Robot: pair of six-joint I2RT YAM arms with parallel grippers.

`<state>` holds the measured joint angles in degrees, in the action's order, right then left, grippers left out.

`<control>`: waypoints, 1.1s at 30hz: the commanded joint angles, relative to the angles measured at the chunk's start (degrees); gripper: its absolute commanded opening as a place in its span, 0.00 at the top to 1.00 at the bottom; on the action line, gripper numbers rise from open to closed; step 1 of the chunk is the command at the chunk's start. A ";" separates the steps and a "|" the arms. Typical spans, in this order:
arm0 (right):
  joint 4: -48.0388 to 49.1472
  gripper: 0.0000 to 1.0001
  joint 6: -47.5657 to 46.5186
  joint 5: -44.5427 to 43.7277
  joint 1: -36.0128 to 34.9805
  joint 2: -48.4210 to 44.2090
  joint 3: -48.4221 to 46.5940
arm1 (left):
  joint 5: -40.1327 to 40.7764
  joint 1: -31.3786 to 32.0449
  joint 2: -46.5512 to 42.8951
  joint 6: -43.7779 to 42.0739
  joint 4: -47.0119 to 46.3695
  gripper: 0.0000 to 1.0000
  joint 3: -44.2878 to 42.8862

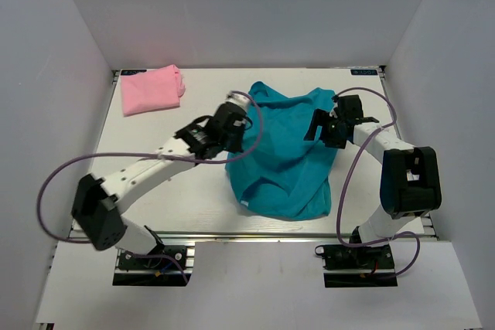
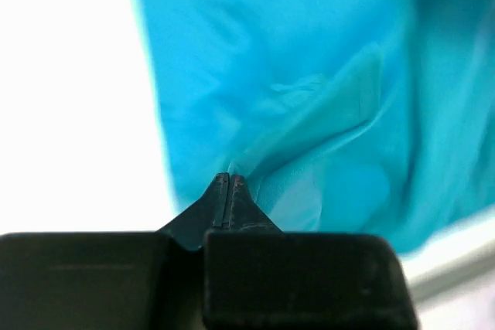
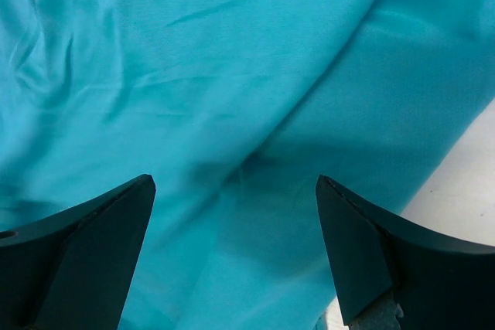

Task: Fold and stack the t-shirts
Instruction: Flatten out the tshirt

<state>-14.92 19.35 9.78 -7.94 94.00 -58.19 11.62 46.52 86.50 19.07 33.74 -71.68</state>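
White walls boxed in the desk (image 1: 147,133) on three sides, and from the overhead camera I read the scene from the near edge outward. Closest to me sat the two black base mounts, each trailing a purple cable (image 1: 46,191).

From there the left arm (image 1: 155,168) reached forward and to the right, ending at the left edge of the teal t-shirt (image 1: 286,152). On the left wrist camera its jaws were pressed fully together, the fingertips (image 2: 224,206) meeting with no gap. A raised fold of the teal t-shirt (image 2: 309,75) ran straight into them, so I took them to be pinching that fold. White desk (image 2: 69,113) showed to the left of the cloth.

The right arm (image 1: 387,144) bent in from the right side and ended over the shirt's upper right part. On the right wrist camera its jaws stood wide apart, both fingertips (image 3: 93,245) above wrinkled teal t-shirt (image 3: 193,75), with nothing gripped. I could not tell whether they touched the cloth. A strip of desk (image 3: 464,183) showed at the lower right.

The teal shirt itself lay crumpled and unfolded across the middle of the desk, its lower hem close to the near edge.

Farthest away, in the far left corner, a pink t-shirt (image 1: 152,90) lay folded flat, well apart from the teal one.
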 commanded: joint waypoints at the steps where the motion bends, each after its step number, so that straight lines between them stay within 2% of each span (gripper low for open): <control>1: 0.24 0.10 0.51 -1.25 0.12 -1.36 -0.43 | 21.92 -2.83 -6.86 9.92 4.66 1.00 0.75; 5: 0.06 0.10 0.42 -2.05 0.03 -1.97 0.09 | 29.59 -6.78 -8.19 19.67 13.77 1.00 -0.03; 6: -0.02 0.10 0.42 -2.39 0.12 -2.06 0.10 | 31.95 -7.75 -8.19 25.61 15.64 1.00 -0.04; 9: -0.64 0.10 0.42 -3.10 -0.05 -2.15 0.27 | 31.98 -11.53 -7.66 28.47 17.24 1.00 -0.04; 19: -0.73 0.10 -2.39 -4.33 -0.58 -3.99 1.15 | 28.55 -21.47 -6.43 34.53 18.30 1.00 7.86; 24: -0.20 0.10 -3.36 -4.42 -1.46 -3.73 0.98 | 25.39 -26.29 -6.43 37.17 16.02 1.00 11.03; 27: 0.41 0.10 -5.90 -4.24 -2.51 -3.21 0.28 | 24.34 -27.10 -6.43 37.18 14.70 1.00 11.65; 33: 0.25 0.10 -13.11 -4.33 -5.93 1.62 -9.12 | 23.19 -28.85 -7.66 35.87 12.14 1.00 13.84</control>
<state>-16.49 11.46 5.91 -12.27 93.95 -61.41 35.83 18.44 80.49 54.72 47.83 -58.92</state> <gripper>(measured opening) 0.904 0.027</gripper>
